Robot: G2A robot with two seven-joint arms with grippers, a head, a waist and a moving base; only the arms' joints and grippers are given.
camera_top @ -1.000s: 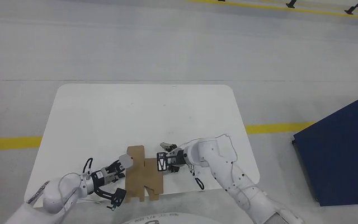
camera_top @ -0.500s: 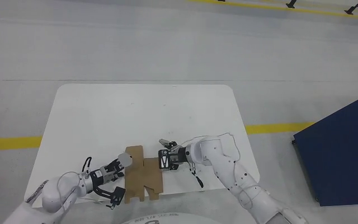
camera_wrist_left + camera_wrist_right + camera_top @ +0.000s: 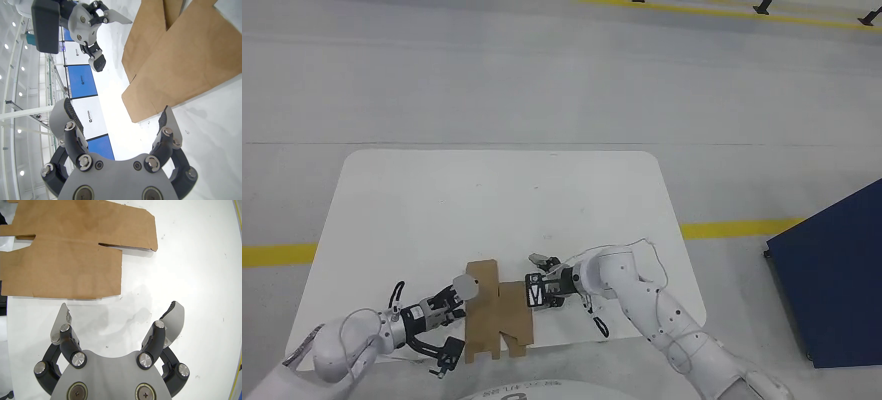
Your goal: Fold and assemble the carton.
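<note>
From above, the carton (image 3: 497,318) lies flat and unfolded on the desk (image 3: 492,200), close to the edge nearest me. My left fingers (image 3: 470,284) are at one side of it and my right fingers (image 3: 534,293) at the other. I judge that I flank it this way so that each arm can take an edge of its own once the folding starts, which it has not yet. In the left wrist view, my left fingers (image 3: 58,113) are spread wide and hold nothing. One sits low by the desk, just beside a corner flap of the carton (image 3: 170,66), and I cannot tell whether it touches. The other is up in the air, a tilt that looks suited to slipping under the board. Across the carton my right fingers (image 3: 97,63) show as open too, with nothing between them. In the right wrist view, my right fingers (image 3: 177,317) are wide apart and empty over bare desk (image 3: 189,275), just beside the carton's (image 3: 66,266) long edge and apart from it. The slits between its flaps lie flat, so I take this as lining up for a first grip.
</note>
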